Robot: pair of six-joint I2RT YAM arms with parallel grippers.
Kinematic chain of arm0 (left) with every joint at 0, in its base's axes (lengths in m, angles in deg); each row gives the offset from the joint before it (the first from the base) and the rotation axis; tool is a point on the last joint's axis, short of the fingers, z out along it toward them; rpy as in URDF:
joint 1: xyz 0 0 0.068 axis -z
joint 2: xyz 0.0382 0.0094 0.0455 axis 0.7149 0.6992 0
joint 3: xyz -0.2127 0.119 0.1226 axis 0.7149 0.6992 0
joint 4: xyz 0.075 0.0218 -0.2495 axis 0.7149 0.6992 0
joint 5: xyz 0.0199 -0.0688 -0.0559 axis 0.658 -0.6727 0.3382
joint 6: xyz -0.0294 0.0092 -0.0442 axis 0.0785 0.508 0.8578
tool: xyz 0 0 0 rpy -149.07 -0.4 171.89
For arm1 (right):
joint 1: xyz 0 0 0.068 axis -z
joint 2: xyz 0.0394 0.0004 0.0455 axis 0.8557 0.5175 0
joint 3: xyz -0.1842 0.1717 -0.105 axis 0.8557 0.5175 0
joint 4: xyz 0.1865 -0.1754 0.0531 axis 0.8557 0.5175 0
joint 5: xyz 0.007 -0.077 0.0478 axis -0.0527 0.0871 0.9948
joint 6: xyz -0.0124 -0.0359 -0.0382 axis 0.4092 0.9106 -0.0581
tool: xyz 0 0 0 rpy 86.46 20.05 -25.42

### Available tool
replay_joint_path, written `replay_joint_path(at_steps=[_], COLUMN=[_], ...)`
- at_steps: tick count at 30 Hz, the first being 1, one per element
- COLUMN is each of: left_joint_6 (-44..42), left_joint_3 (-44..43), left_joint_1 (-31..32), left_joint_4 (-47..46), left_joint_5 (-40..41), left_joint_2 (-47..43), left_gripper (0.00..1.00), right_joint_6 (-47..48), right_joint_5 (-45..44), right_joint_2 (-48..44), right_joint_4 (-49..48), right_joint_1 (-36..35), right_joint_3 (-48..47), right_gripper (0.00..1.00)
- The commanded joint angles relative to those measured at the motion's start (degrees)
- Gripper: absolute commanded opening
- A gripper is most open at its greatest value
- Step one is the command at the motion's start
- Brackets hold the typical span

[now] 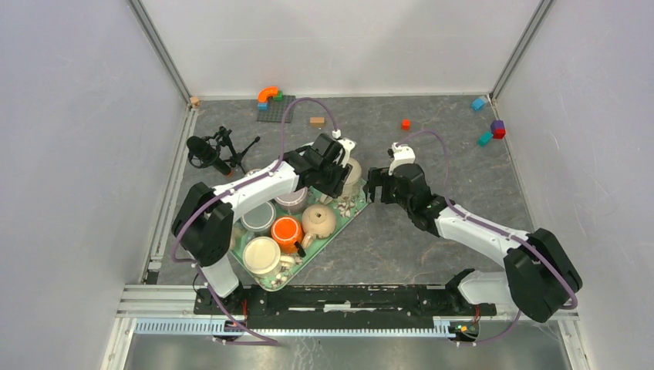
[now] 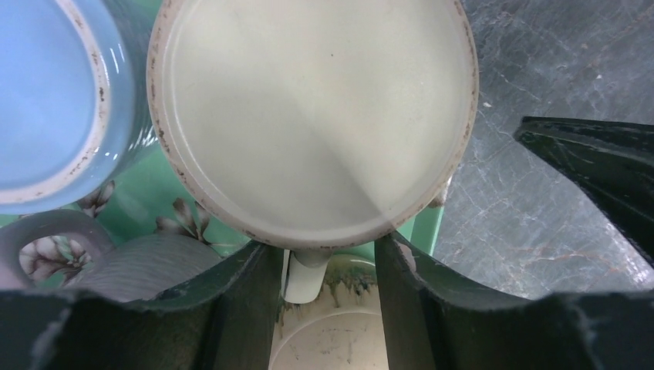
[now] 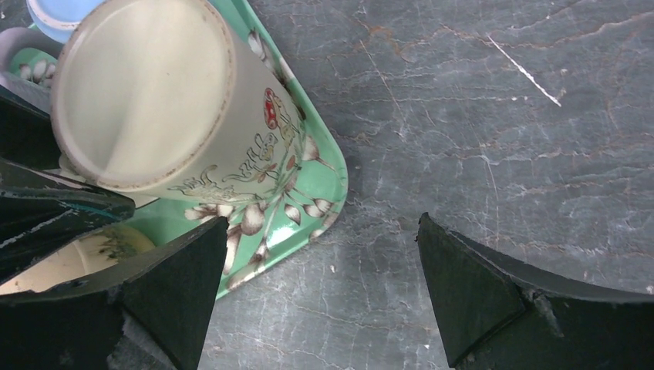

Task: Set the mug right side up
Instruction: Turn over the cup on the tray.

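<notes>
The two black fingers [image 2: 231, 308] of the left gripper [image 2: 328, 247] stand on either side of the short cream handle [image 2: 307, 274] of the cream ceramic mug [image 2: 308, 116]. They are drawn rather close together. One finger seems to touch the handle, but beside the other a narrow gap shows, so I cannot tell if the handle is really clamped.

The mug stands upside down, with its flat round base turned upward. Its side carries painted flowers and a small red seal (this is seen only from the right wrist). It stands on the green flowered tray [image 3: 328, 181], at the corner nearest to the right arm. Just beside it on the tray are a light blue mug [image 2: 46, 92], also base up, and a grey ribbed cup [image 2: 146, 266].

The right gripper [image 3: 320, 223] has its fingers spread wide, with nothing between them. It is over the dark grey marbled table [image 3: 478, 116], just beside that tray corner and near the mug, not touching it. Further along the tray, toward the arm bases, are a cream teapot [image 1: 318, 221] and an orange cup [image 1: 286, 230].
</notes>
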Motion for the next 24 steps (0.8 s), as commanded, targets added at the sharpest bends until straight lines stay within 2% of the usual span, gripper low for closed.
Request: replay_joint_path(at_steps=[1,10,24], left_joint_6=[1.57,-1.25,-3.29], left_joint_3=[-3.57,-4.52,-7.29], left_joint_1=[1.63,2.27,2.27], left_joint_4=[-1.62,2.51,5.75], left_joint_5=[3.65,6.04,7.78], left_joint_2=[1.04,1.85,6.03], left_gripper=[0.54,0.55,0.50], right_joint_6=[-0.41,-0.47,-0.39], right_joint_5=[-1.53,-1.32,-0.64], right_joint_2=[-3.02,-5.58,-6.58], right_joint_4=[-1.30,-2.12,-2.60], right_joint_1=[0.41,0.72,0.86], right_joint_3=[1.94,5.29,7.41], right_gripper=[0.98,0.98,0.98])
